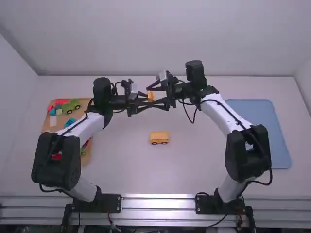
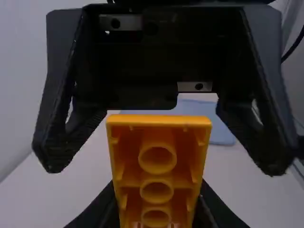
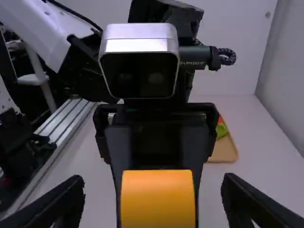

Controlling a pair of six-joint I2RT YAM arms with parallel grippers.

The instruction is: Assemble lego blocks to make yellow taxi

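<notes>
Yellow block (image 3: 158, 199) aloft between both grippers, over far middle of table (image 1: 194, 160)
Left gripper (image 1: 146, 99) clamped on the block; right gripper (image 1: 151, 98) released, fingers spread around it; yellow wheeled piece (image 1: 159, 137) on table, nearer than the grippers, between the arms

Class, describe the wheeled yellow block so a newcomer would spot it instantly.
On the white table, look between the tan tray and the blue panel. The wheeled yellow block rests there; the other yellow block is up in the left pincer.
</notes>
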